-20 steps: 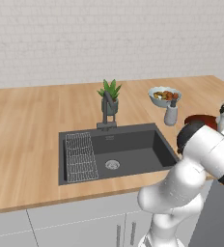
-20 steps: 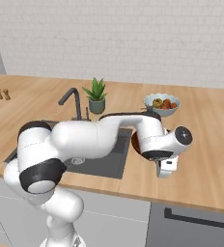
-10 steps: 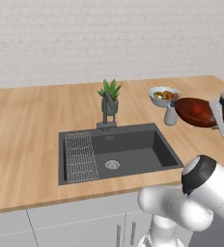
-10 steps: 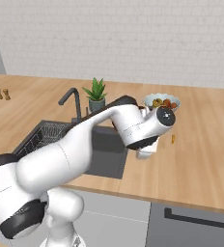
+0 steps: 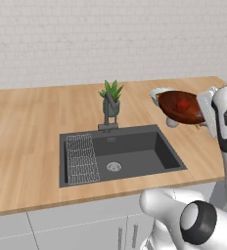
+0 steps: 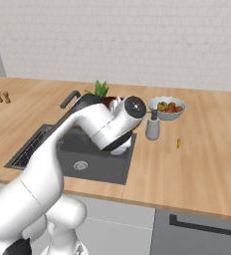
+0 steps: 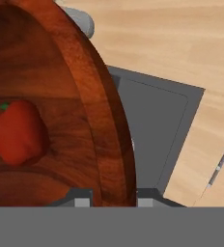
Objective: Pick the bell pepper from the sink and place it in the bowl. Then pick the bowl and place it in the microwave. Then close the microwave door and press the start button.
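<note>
My gripper [image 7: 109,200]: pinching the bowl [image 5: 181,107] by its rim | bell pepper [image 7: 16,131]: inside, away from my fingers | bowl tilted, raised above counter [image 5: 32,132].

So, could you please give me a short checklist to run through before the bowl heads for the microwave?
1. Bell pepper inside the bowl: ok.
2. Gripper clamped across the bowl's rim: ok.
3. Bowl lifted off the counter: ok.
4. Sink emptied of the pepper: ok.
5. Bowl level enough to keep the pepper in: cannot tell.
6. Microwave door open and path free: cannot tell.
</note>
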